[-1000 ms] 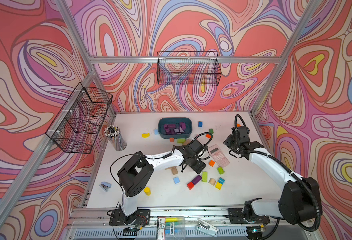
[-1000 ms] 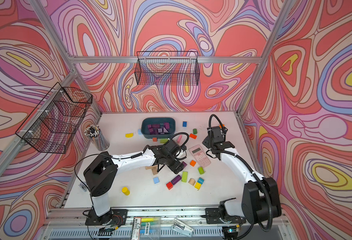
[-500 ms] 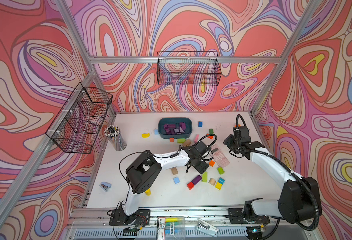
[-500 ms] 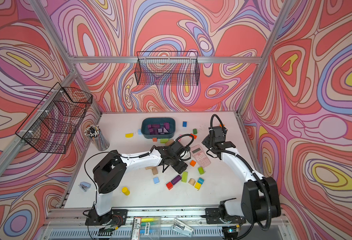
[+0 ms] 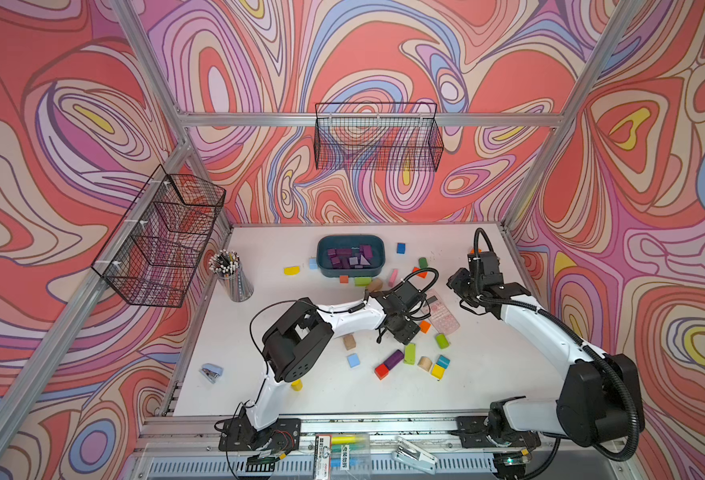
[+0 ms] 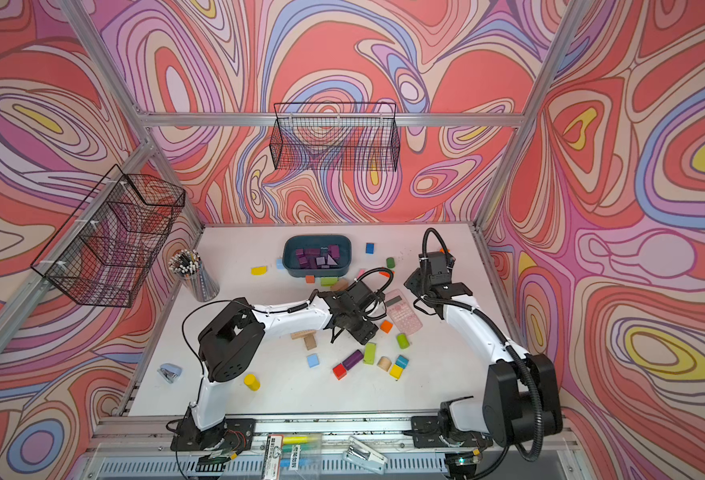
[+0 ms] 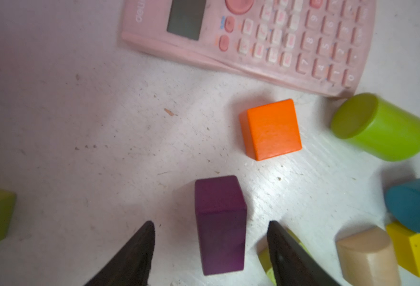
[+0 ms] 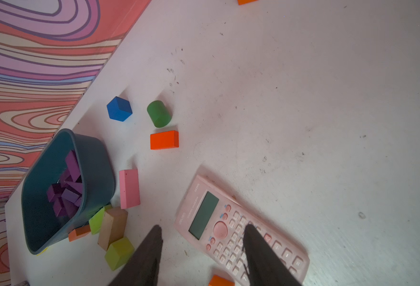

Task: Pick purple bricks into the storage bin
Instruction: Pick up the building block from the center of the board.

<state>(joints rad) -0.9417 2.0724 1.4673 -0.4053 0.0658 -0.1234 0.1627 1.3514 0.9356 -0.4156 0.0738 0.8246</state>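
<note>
Purple brick (image 5: 394, 359) looks light, rigid, slick-painted: pinch its long sides; left claw (image 7: 210, 224) closing astride it, storage bin (image 5: 350, 272) at 11 o'clock.

Quick rundown of where stuff is: the storage bin (image 5: 350, 272) sits at the back middle of the table (image 5: 384, 399), with a pile of bricks (image 5: 348, 258) in it. The pencil cup (image 5: 234, 280) is off to its left by the table edge, and the stapler (image 5: 210, 372) is near the front left. The calculator (image 5: 442, 316) lies right of centre, between the left hand (image 5: 404, 334) and the right hand (image 5: 458, 286). In front of it is a scatter of loose blocks (image 5: 425, 362). One bar brick (image 7: 220, 210) shows in the gap between the left hand's fingers (image 7: 139, 247), touching neither. One wire basket (image 5: 159, 241) hangs on the left wall and another basket (image 5: 377, 137) on the back wall.
</note>
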